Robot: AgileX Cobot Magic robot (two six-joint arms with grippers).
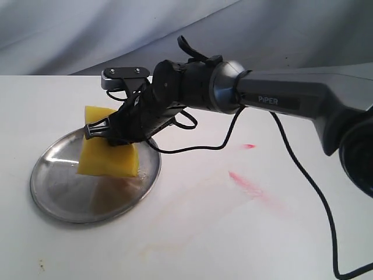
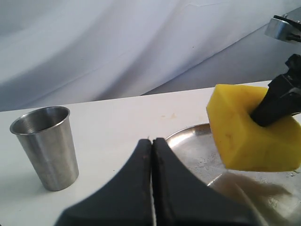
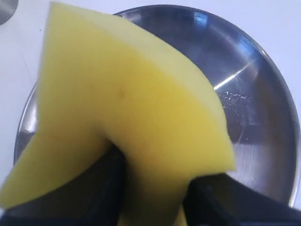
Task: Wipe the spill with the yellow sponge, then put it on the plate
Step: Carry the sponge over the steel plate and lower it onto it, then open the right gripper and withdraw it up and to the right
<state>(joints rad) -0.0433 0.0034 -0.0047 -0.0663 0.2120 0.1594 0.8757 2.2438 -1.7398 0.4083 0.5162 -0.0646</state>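
Placing step: the right gripper (image 1: 111, 131), clamped on the yellow sponge (image 1: 108, 158), holds it tilted over the plate (image 1: 58, 204) toward the desk's left edge. Next, it should lower the sponge and let go. The left gripper (image 2: 152, 157) has its jaws together, empty.

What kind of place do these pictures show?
Most likely a robot test bench in a lab, not a home kitchen: a white table, a plain grey cloth backdrop hung behind it, and a robot arm marked PiPER holding a yellow sponge at a metal plate.
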